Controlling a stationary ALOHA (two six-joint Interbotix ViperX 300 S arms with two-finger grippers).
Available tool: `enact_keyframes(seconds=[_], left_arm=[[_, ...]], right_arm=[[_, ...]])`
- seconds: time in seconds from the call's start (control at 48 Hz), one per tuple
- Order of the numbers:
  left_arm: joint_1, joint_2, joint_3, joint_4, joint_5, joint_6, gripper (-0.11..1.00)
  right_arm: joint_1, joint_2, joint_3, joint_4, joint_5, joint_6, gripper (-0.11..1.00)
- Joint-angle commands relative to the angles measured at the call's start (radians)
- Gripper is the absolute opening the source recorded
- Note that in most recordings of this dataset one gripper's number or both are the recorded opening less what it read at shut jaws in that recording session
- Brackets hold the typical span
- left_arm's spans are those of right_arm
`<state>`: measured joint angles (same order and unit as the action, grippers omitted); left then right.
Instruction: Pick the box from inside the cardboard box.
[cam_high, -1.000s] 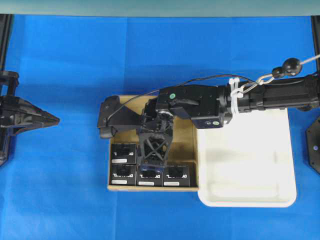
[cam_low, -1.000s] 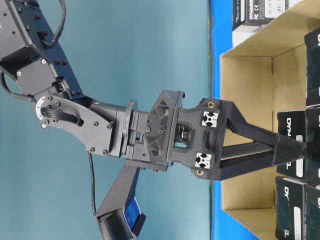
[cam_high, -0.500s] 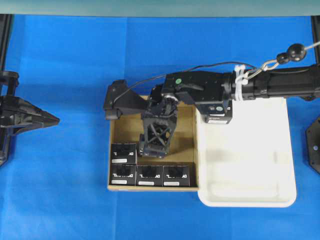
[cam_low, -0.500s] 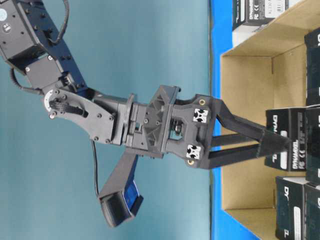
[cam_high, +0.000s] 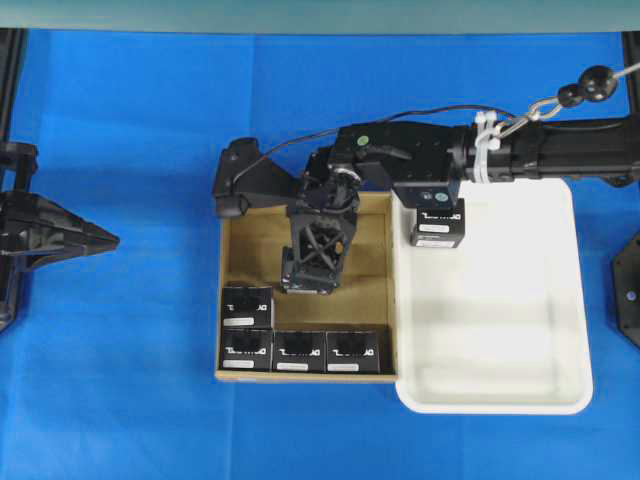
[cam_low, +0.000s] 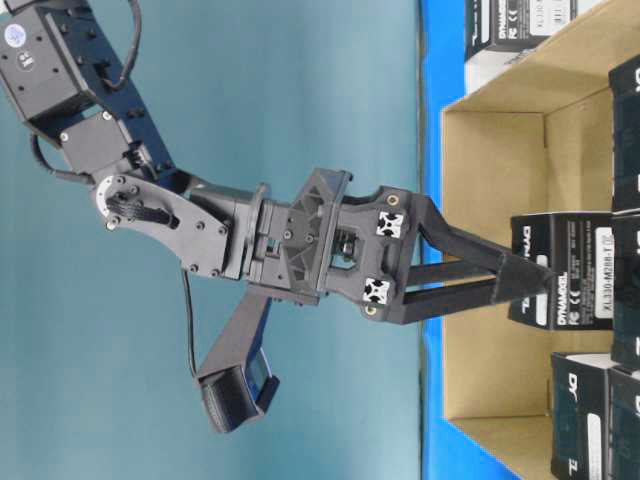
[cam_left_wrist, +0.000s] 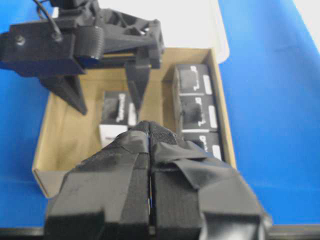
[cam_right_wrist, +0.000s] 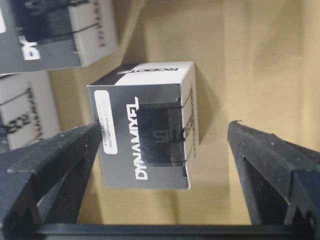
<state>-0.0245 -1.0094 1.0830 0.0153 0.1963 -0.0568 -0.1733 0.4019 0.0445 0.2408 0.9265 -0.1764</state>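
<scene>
One box (cam_right_wrist: 142, 125), black with white lettering, stands on the floor of the cardboard box (cam_high: 365, 270), apart from the others. My right gripper (cam_right_wrist: 165, 127) is open wide and straddles it. The left finger (cam_right_wrist: 55, 160) is against the box's side, while the right finger (cam_right_wrist: 270, 165) stands clear with a gap. From the side, the fingertips (cam_low: 535, 280) overlap that box (cam_low: 570, 275). Several more black boxes (cam_high: 298, 350) line the carton's front edge. My left gripper (cam_high: 105, 240) is shut and empty, far to the left over the blue cloth.
A white plastic tray (cam_high: 500, 330) sits against the carton's right wall, with one black box (cam_high: 435, 228) in its far left corner under the right arm. The carton's low walls (cam_left_wrist: 55, 145) ring the right gripper. Blue cloth surrounds everything.
The right gripper has pulled back from the front row toward the carton's middle, jaws staying wide. The box between its fingers has shifted away from the row with it. The left arm is still.
</scene>
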Motion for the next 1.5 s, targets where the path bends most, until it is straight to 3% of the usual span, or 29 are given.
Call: enact_keyframes(seconds=[0.0,0.396,0.646,0.979,1.25,1.479], left_arm=[[0.000,0.005,-0.028,0.003,-0.009,-0.002,-0.07],[-0.002,0.005,-0.029,0.002,-0.009,-0.002,-0.07],[-0.017,-0.003,-0.031,0.003,-0.035,-0.002,-0.07],[-0.023,-0.015,-0.034,0.002,-0.032,-0.002,-0.07],[-0.023,-0.015,-0.034,0.002,-0.032,-0.003,-0.07],[-0.023,-0.015,-0.035,0.002,-0.031,-0.029,-0.07]], right_arm=[[-0.021,0.008,0.006,-0.017,0.000,-0.006,1.00],[-0.009,0.003,-0.005,-0.017,0.006,-0.008,1.00],[0.005,-0.040,-0.078,-0.017,0.064,0.012,1.00],[0.011,-0.084,-0.301,-0.017,0.348,0.012,1.00],[0.014,-0.120,-0.500,-0.018,0.502,0.017,1.00],[0.017,-0.114,-0.597,-0.021,0.588,0.015,1.00]])
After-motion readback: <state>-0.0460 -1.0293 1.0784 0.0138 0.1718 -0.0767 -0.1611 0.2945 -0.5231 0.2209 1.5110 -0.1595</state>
